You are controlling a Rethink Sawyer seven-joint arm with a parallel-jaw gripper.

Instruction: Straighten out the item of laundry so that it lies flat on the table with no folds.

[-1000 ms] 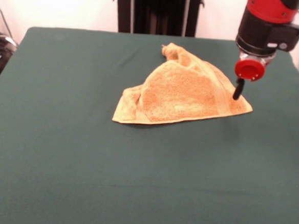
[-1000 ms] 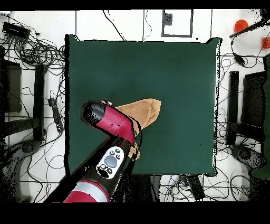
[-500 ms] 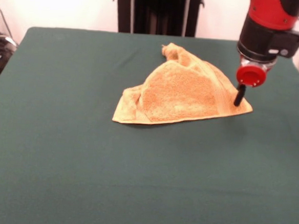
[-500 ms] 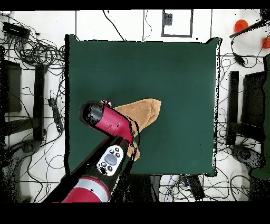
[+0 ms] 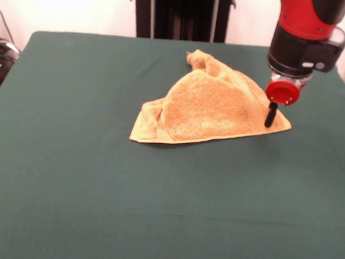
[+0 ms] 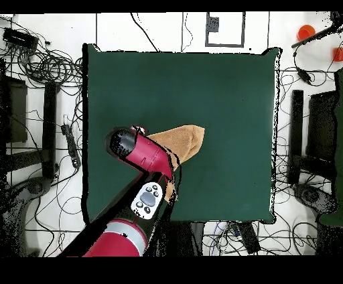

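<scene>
Front view shows, nearest to the camera, a wide bare part of the large rectangular table covered in dark green cloth (image 5: 96,207). Further back, a little right of the middle, lies the small golden tan-orange terry-cloth towel (image 5: 206,108). It is not flat: it is folded over itself into a rough triangle, with one long edge facing the camera, a point at the right, and a crumpled raised corner at the far side.

At the right point of the towel stands the end effector (image 5: 270,114) of the red and black arm (image 5: 306,32), which comes down from above. Only one thin black finger is visible under a red disc, with its tip on or just over the smooth woven band near that corner. A second finger does not show, so I cannot tell if the end effector is open or closed, but it does not grip the cloth.

In the overhead view the arm (image 6: 144,157) covers a part of the towel (image 6: 184,142).

I judge the towel is light, soft and limp, and not fragile. The fluffy pile probably drags on the table cloth. A good place to take hold is the top layer at a free corner, to lift and peel it back
</scene>
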